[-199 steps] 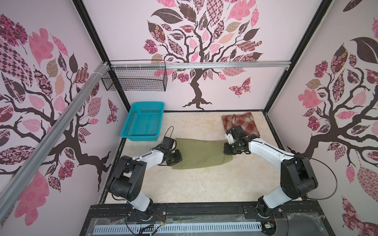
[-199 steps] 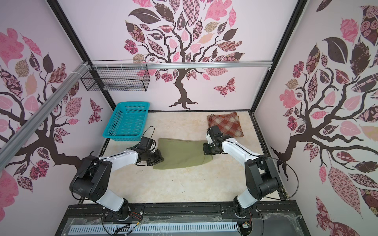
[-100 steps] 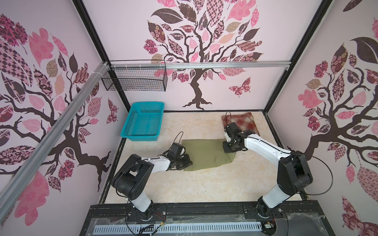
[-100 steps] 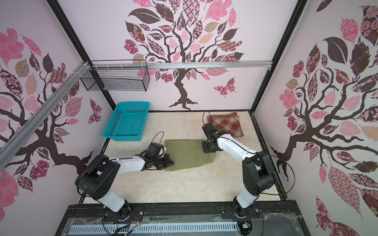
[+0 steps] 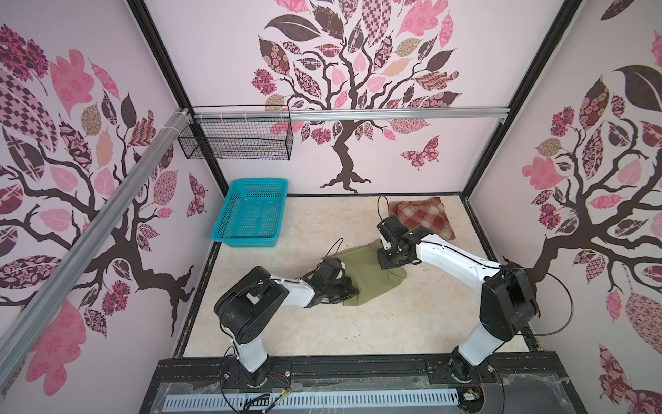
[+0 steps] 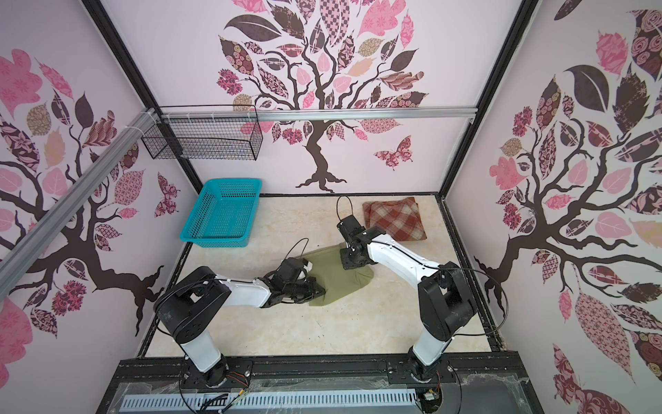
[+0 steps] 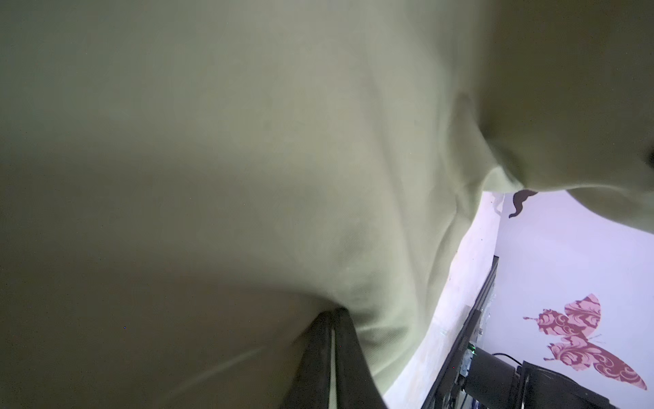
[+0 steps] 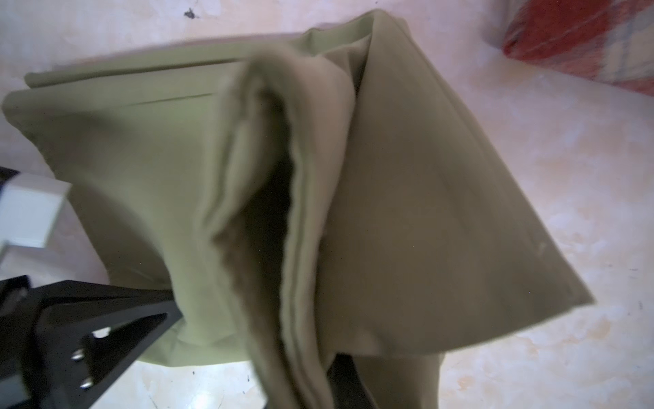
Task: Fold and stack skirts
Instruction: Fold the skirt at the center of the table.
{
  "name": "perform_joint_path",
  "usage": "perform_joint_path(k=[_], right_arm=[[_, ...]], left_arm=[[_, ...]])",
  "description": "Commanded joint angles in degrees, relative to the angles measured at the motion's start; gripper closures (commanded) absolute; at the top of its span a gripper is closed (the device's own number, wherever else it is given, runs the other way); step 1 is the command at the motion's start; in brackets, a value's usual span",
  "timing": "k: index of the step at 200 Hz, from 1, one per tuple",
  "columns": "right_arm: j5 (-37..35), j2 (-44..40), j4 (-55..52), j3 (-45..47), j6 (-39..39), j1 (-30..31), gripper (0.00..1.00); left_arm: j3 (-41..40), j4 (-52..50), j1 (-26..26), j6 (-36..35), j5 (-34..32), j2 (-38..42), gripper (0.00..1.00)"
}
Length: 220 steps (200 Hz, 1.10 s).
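Worktop [image 5: 322,222] in both top views carries the plaid skirt [image 5: 424,218] folded in its far right corner and the olive skirt [image 5: 369,276] half-folded at centre between left tool [image 5: 353,288] and right tool [image 5: 388,263]; each wrist view shows its tool clamped on olive cloth, so finishing the fold and stacking likely remain

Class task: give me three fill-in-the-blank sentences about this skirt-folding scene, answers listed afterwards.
1. The left gripper and right gripper both pinch the olive skirt, so their jaws are ___.
2. The folded plaid skirt lies nearest the ___ arm.
3. The turquoise basket contains ___.
Missing words: shut; right; nothing.
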<state>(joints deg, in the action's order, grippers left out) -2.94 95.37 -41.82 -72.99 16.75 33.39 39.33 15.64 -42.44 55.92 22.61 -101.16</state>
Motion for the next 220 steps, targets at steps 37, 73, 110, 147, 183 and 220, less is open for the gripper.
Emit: perform_joint_path(k=[37, 73, 110, 147, 183, 220], right_arm=[[1.3, -0.9, 3.9, 4.8, 2.6, 1.3, 1.0], [0.9, -0.9, 5.3, 6.8, 2.5, 1.3, 1.0], [1.0, -1.0, 6.2, 7.2, 2.3, 1.3, 1.0], [1.5, -1.7, 5.8, 6.3, 2.5, 1.3, 1.0], [1.3, -2.0, 4.4, 5.1, 2.6, 1.4, 1.0], [-0.1, -2.2, 2.5, 3.1, 3.2, 2.4, 1.0]], left_arm=[[-1.1, -16.2, -1.2, -0.4, -4.7, 8.4, 0.9], [0.3, -27.9, -0.1, -3.5, -7.4, 20.3, 0.88], [0.5, -32.7, 5.0, -7.5, -8.8, 25.1, 0.86], [0.3, -29.7, 7.6, -10.6, -9.5, 21.2, 0.87], [1.6, -24.7, 7.5, -12.0, -8.3, 15.2, 0.88], [2.6, -23.8, 7.5, -13.1, -7.8, 11.9, 0.88]])
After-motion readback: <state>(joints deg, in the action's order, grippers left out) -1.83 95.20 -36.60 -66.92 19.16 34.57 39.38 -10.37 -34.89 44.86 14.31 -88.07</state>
